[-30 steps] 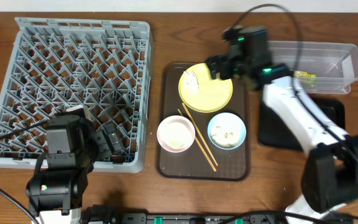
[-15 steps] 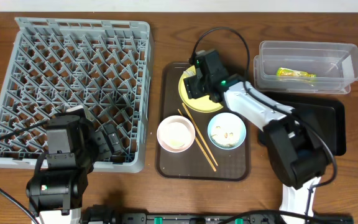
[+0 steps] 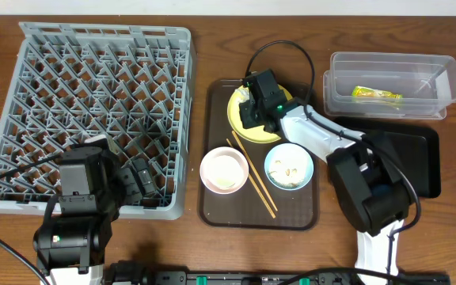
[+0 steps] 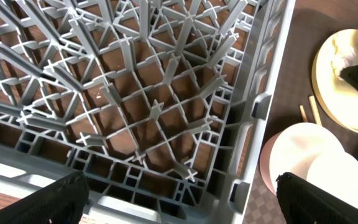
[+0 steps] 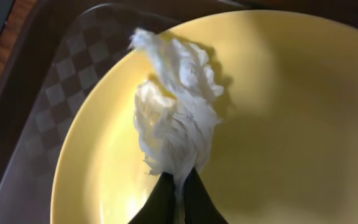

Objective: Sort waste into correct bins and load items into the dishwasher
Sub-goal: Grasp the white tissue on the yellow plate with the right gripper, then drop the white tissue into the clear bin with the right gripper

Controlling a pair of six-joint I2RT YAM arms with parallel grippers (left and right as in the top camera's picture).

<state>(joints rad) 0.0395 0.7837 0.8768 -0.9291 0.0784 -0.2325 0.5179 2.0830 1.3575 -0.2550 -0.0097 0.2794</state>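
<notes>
Now closed on the lower end of the crumpled tissue: right pincer. Lies on the yellow plate, near its rim. Very light, soft, easy to tear; better taken by the thick middle than by a loose edge. Left pincer wide open above the rack.

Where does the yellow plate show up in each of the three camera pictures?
Overhead: plate at top centre, partly under the right tool.
Left wrist: upper right edge.
Right wrist: fills the frame, tissue on it.
Shared landmark: the brown tray beneath.
</notes>
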